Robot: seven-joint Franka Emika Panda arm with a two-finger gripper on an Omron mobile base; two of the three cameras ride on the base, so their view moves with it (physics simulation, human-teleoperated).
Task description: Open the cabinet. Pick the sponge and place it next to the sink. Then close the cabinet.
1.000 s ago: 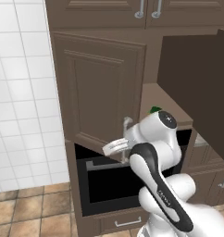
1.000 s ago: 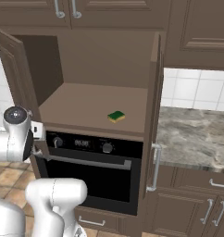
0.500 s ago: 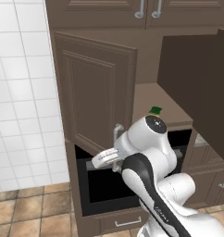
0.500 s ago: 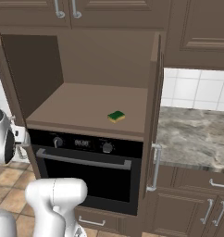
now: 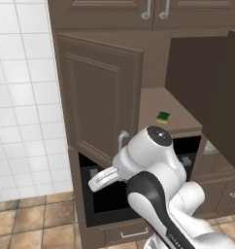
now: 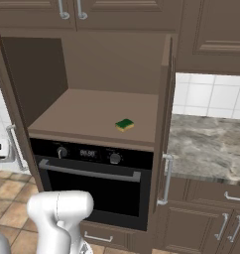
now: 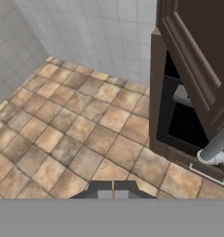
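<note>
The cabinet (image 6: 112, 59) stands with both doors open, its left door (image 5: 102, 104) swung out toward me and its right door (image 5: 211, 92) out at the right. The sponge (image 6: 124, 124), green over yellow, lies flat on the brown shelf; it is also the small green sponge (image 5: 162, 116) behind the arm. My gripper (image 5: 92, 184) hangs low in front of the oven, below the left door's handle (image 5: 122, 139), pointing left. In the hand view the gripper (image 7: 113, 190) is shut on nothing, aimed at the floor tiles. The sink is out of view.
A black oven (image 6: 92, 188) with a bar handle sits under the shelf. A marble counter (image 6: 206, 149) runs to the right, over lower cabinet doors (image 6: 211, 223). White tiled wall (image 5: 22, 97) is at the left, brown floor tiles (image 7: 63, 129) below.
The left door has swung wider open. My gripper has let go of its handle, dropped down and to the left, and closed its fingers.
</note>
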